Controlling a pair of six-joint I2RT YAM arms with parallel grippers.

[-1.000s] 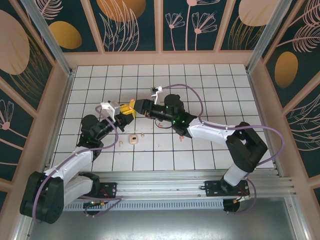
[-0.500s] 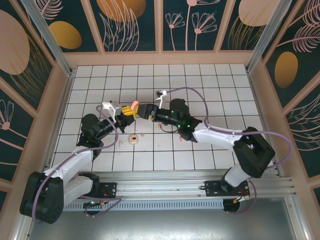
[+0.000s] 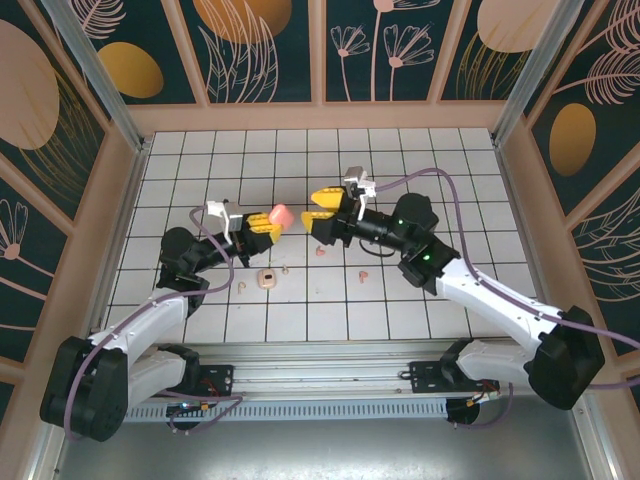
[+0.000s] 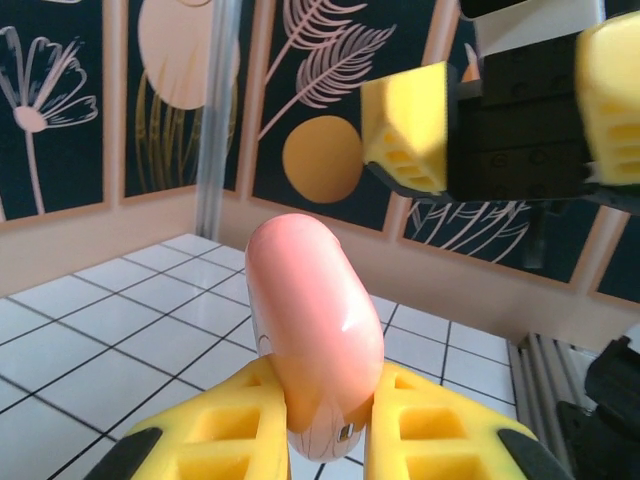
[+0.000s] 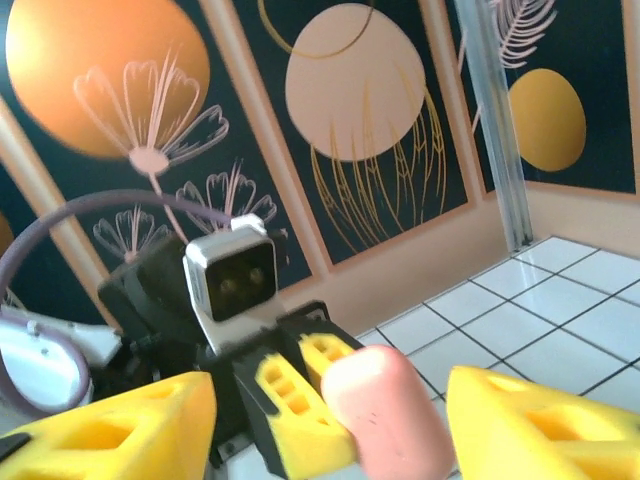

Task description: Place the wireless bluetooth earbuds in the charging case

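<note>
The wireless bluetooth earbuds (image 3: pixel 320 250) lie loose on the white tiled table (image 3: pixel 440 180), two coral-pink ones near the raised arms. The left gripper (image 3: pixel 266 223) is clamped on the pink charging case (image 3: pixel 279 216), held above the tiles. Facing it, near but apart, the right gripper (image 3: pixel 321 211) has its jaws spread and empty.

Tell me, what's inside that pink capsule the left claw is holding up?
The pink case looks shut in the left gripper, so its inside is hidden; only the smooth shell shows. Two coral earbuds lie on the tiles.
</note>
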